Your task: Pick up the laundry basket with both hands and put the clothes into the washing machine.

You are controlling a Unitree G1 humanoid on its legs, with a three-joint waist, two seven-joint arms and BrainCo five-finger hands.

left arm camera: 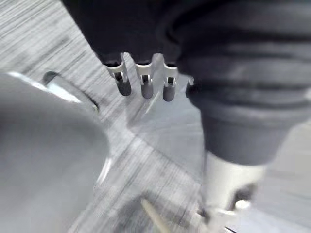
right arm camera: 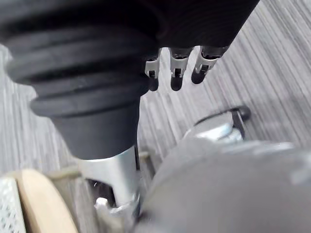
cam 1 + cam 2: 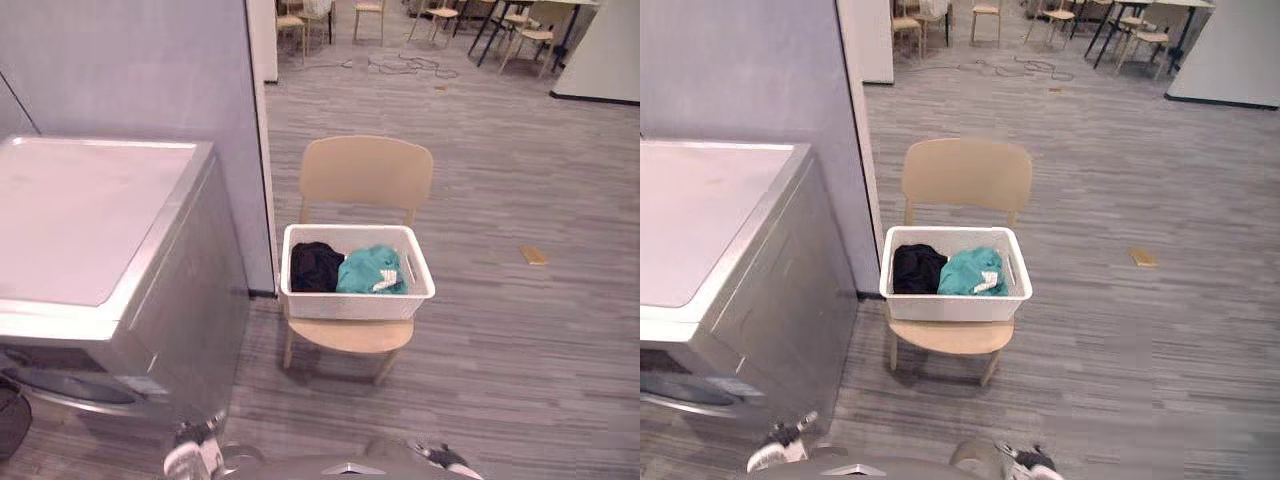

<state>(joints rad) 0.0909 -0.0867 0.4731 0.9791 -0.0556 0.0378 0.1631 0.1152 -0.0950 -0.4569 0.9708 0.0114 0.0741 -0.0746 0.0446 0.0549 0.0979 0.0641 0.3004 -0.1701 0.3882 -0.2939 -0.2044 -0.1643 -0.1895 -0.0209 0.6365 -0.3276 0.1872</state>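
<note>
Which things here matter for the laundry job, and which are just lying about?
For the job: basket, black garment, teal garment, washing machine.
Just about: chair under the basket, tan scrap on the floor, far chairs.

Wooden chair (image 3: 365, 172) on grey floor (image 3: 520, 340) — white basket (image 3: 355, 303) resting on seat.
</note>
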